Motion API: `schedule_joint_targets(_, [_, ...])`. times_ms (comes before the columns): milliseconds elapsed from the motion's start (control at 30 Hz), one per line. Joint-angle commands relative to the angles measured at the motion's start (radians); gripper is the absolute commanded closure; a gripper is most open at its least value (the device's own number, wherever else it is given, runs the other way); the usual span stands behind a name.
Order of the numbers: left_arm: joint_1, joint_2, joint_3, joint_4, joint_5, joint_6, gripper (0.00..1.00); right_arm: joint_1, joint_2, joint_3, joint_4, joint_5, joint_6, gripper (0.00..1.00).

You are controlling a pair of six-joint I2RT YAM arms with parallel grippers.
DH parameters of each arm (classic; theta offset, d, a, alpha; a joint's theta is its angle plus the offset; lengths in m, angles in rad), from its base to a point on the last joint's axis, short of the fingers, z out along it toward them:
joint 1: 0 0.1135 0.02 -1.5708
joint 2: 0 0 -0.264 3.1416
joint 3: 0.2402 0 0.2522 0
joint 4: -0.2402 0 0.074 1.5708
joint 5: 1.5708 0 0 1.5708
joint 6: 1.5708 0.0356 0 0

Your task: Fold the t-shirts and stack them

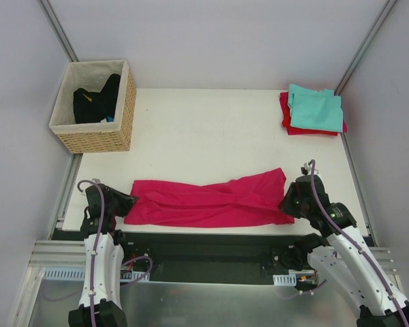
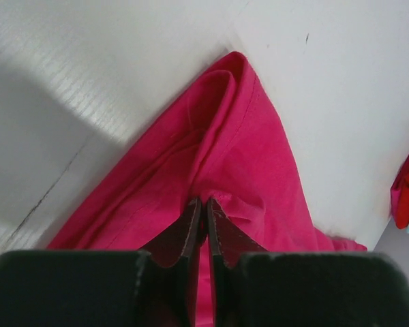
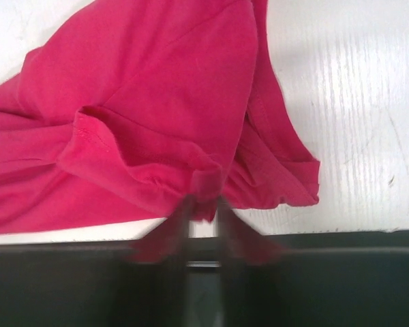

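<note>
Pink t-shirt [image 1: 204, 201]: lies in a long crumpled strip along the near edge of the table [image 1: 211, 129]; one end is at each gripper; it is not flat yet
Left gripper [image 2: 204, 204]: at the left end of the strip, close to the near left corner; its fingers are pressed together and pink cloth is pinched between them
Right gripper [image 3: 204, 204]: at the right end, close to the near right corner; its fingers look blurry and a little apart; a fold of the hem sits at their tips; I cannot tell if it has hold of it
Stack: the teal t-shirt [image 1: 317, 109] lies folded on the red t-shirt [image 1: 286, 119] in the far right corner, well apart from the pink one
Basket [image 1: 102, 139]: in the far left corner with dark things inside; not part of this job
Step in hand: I think it is laying the pink t-shirt out so it can be folded
How to do it well: spread the cloth away from the near edge and onto the bare middle; pull both ends evenly so the bunches go smooth; grab hems, not loose lumps
Watch out: the cloth is soft and could slip over the near edge; a crumpled start makes a messy fold
</note>
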Motion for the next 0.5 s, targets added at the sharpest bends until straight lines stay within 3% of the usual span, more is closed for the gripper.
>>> schedule_joint_targets(0, [-0.001, -0.007, 0.014, -0.078, 0.023, -0.041, 0.88, 0.04, 0.006, 0.011, -0.051, 0.079, 0.051, 0.43])
schedule_joint_targets(67, [-0.004, -0.009, 0.017, -0.084, 0.018, -0.04, 0.84, 0.054, 0.006, 0.012, -0.052, 0.097, 0.057, 0.2])
schedule_joint_targets(100, [-0.003, -0.009, 0.025, -0.087, 0.019, -0.043, 0.83, 0.06, 0.007, 0.02, -0.055, 0.103, 0.062, 0.16])
schedule_joint_targets(333, [-0.001, -0.004, 0.094, -0.118, -0.017, -0.044, 0.92, 0.08, 0.05, 0.07, -0.023, 0.146, 0.043, 0.13])
schedule_joint_targets(467, [-0.001, 0.013, 0.168, -0.139, -0.053, -0.035, 0.95, 0.083, 0.155, 0.095, 0.09, 0.163, 0.014, 0.13])
